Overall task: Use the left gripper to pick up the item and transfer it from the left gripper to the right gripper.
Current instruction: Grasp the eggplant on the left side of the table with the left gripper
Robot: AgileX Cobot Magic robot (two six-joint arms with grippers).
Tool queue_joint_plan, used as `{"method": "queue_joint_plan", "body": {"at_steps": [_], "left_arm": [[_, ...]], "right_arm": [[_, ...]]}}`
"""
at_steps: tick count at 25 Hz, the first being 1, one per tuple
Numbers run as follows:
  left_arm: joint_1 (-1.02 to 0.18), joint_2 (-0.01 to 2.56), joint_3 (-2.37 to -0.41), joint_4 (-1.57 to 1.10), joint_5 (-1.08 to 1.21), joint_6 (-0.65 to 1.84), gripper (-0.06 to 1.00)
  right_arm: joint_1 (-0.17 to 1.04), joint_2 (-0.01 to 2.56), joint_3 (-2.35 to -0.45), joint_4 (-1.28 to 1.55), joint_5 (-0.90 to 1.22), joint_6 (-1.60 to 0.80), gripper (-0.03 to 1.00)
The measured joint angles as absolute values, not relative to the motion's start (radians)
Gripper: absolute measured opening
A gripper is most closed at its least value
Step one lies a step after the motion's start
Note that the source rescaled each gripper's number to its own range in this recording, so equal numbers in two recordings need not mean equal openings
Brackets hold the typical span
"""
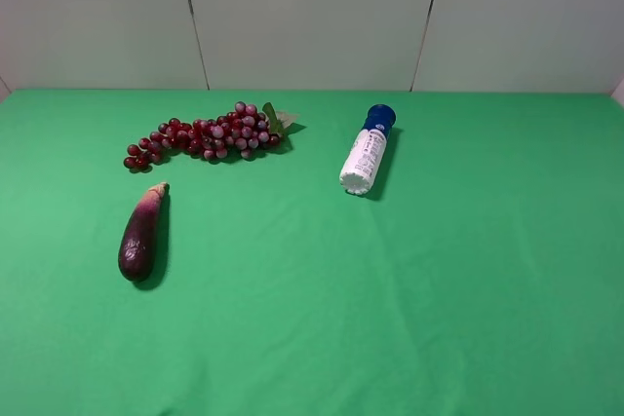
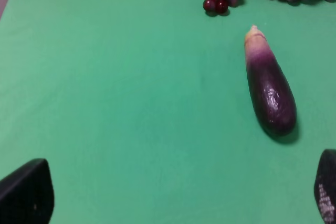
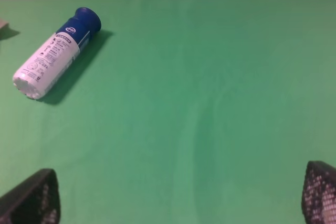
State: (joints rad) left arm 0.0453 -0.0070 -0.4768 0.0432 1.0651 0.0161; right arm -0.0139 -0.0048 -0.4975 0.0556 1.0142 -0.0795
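Eggplant (image 1: 140, 234) lies on the green table (image 1: 409, 319), toward its left side and nearer the front than the other objects. Its dark rounded end points to the front edge and its pale stem end is angled toward the back. The left pincer (image 2: 176, 198) hangs above the table short of it, spread wide and holding nothing. Only its two dark fingertips (image 2: 26, 192) show in the left wrist view, and the eggplant sits ahead of them, closer to one finger than the other and clear of both. The right pincer (image 3: 174, 199) is likewise released and empty, poised over the right side of the table. Farther back, a red grape bunch (image 1: 205, 136) lies just beyond the stem end, not touching it. A white bottle with blue cap (image 1: 366, 150) lies on its side well to the right, cap toward the back wall (image 1: 312, 17).
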Motion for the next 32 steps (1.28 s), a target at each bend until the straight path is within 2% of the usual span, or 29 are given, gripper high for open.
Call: {"method": "queue_joint_plan", "body": {"at_steps": [32], "left_arm": [[0.045, -0.007, -0.49, 0.043, 1.075, 0.017, 1.0]], "right_arm": [[-0.014, -0.005, -0.498, 0.056, 1.014, -0.079, 1.0]]}}
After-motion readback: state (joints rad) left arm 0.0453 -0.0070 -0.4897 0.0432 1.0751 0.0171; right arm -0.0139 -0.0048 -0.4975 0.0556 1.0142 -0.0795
